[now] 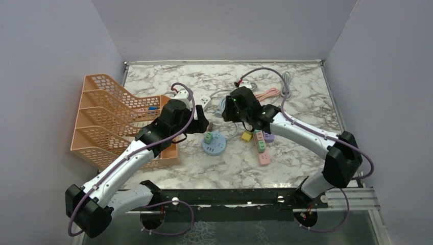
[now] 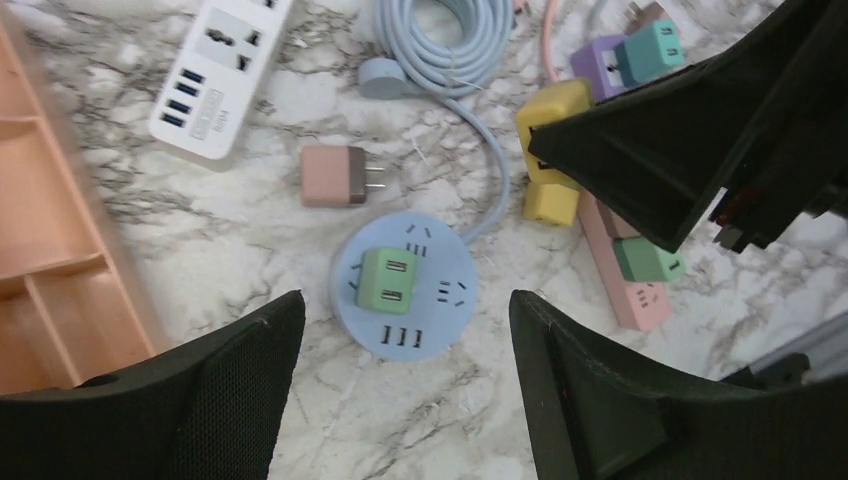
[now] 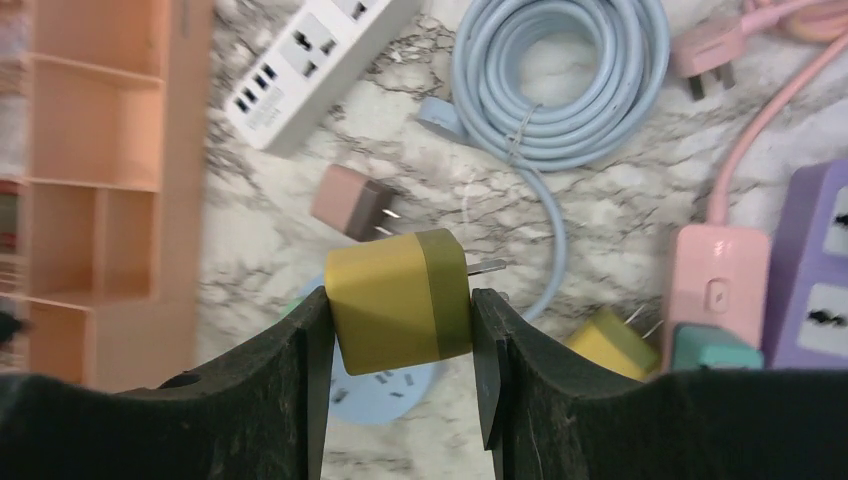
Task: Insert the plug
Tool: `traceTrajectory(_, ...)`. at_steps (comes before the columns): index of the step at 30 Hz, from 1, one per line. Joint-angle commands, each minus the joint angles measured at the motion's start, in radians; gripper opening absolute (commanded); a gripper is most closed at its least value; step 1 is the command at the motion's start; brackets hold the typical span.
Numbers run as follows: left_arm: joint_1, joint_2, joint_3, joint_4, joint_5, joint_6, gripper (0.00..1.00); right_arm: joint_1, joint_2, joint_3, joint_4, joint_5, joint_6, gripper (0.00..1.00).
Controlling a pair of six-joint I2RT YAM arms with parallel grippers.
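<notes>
My right gripper (image 3: 402, 300) is shut on a yellow plug (image 3: 385, 320), whose metal prongs point right. It hangs above the marble table, partly over the round blue socket hub (image 3: 375, 395). In the left wrist view the hub (image 2: 440, 295) lies flat with a green USB plug (image 2: 387, 280) seated in it. My left gripper (image 2: 405, 325) stands open well above the hub, with nothing between its fingers (image 2: 250, 380). From the top camera both grippers meet mid-table, the left (image 1: 203, 124) and the right (image 1: 228, 113), just behind the hub (image 1: 213, 145).
An orange mesh organiser (image 1: 110, 117) fills the left side. A pink plug (image 2: 335, 175), a white power strip (image 2: 215, 70) and a coiled blue cable (image 3: 555, 80) lie behind the hub. To its right are a second yellow plug (image 3: 610, 345), a pink strip (image 3: 715, 280) and a purple block (image 3: 815, 280).
</notes>
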State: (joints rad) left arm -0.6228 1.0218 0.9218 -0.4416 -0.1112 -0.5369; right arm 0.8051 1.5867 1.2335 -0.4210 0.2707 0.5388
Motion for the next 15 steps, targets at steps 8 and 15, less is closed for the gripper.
traceTrajectory(8,-0.006,0.063,-0.157,0.451,0.414,-0.093,0.73,-0.001,-0.157,-0.093,-0.008,-0.094,0.667,0.34)
traceTrajectory(15,-0.023,0.096,-0.197,0.61,0.378,-0.173,0.68,-0.001,-0.18,-0.083,-0.06,-0.155,0.765,0.34)
